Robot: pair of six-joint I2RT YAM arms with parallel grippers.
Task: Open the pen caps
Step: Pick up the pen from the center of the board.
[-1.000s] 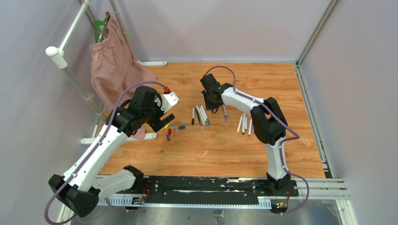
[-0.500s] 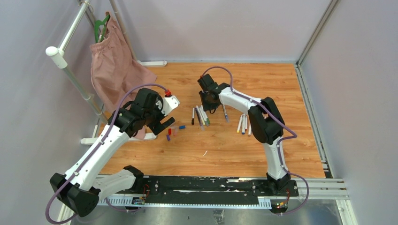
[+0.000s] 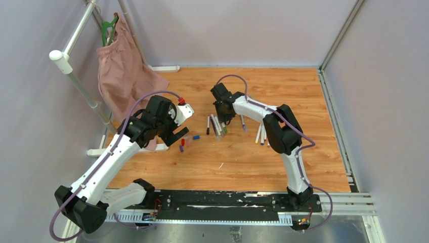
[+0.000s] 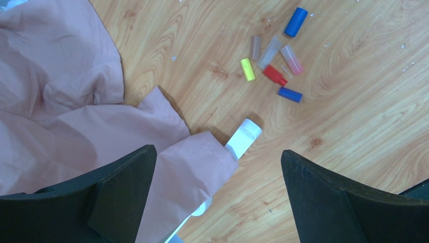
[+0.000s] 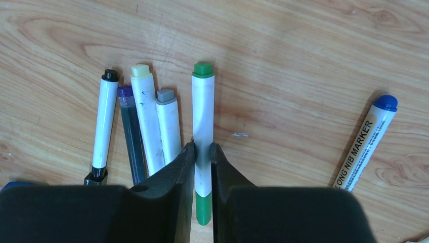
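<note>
We see a wooden table point(image 3: 293, 86) walled in grey, a pink cloth point(image 3: 121, 71) hanging at its left. Our left gripper point(image 4: 216, 152) stands wide apart, empty, over the cloth's hem; the caps point(image 4: 274, 75) lie loose beyond its right finger. Our right gripper point(image 5: 202, 149) is clamped on a green pen point(image 5: 203, 111), other pens point(image 5: 146, 116) beside its left finger. Since a second ago it has edged down

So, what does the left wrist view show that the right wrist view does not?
Only the left wrist: loose caps in blue, red, yellow and pink, a pink cloth, and the left fingers wide open. Only the right wrist: a row of pens, the right fingers closed on the green pen, and a blue marker. Both: the wooden table.
</note>
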